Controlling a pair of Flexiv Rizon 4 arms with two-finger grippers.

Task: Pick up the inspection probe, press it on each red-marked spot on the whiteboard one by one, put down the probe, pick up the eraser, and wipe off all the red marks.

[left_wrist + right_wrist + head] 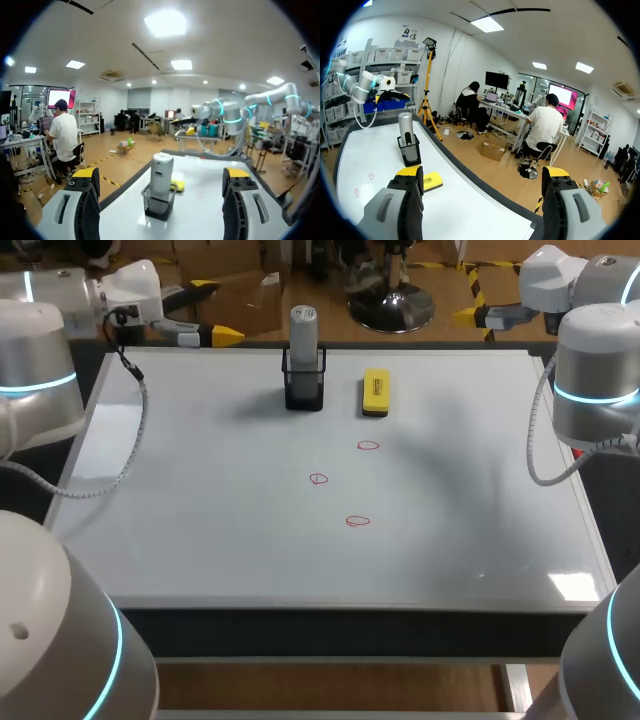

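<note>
1. Standing upright in one black holder (304, 390), upper middle of the head view, is one probe (303, 328).
2. One yellow eraser (375, 393) lies just right of it.
3. Three red marks (368, 446) sit mid-whiteboard (200, 520).
4. Two grippers, the left gripper (162, 175) and the right gripper (482, 172) — jaws spread wide, both empty.

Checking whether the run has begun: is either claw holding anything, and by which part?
Nothing is held. The left claw and right claw are both open and empty; the probe stands in its holder and the eraser lies on the whiteboard.
</note>
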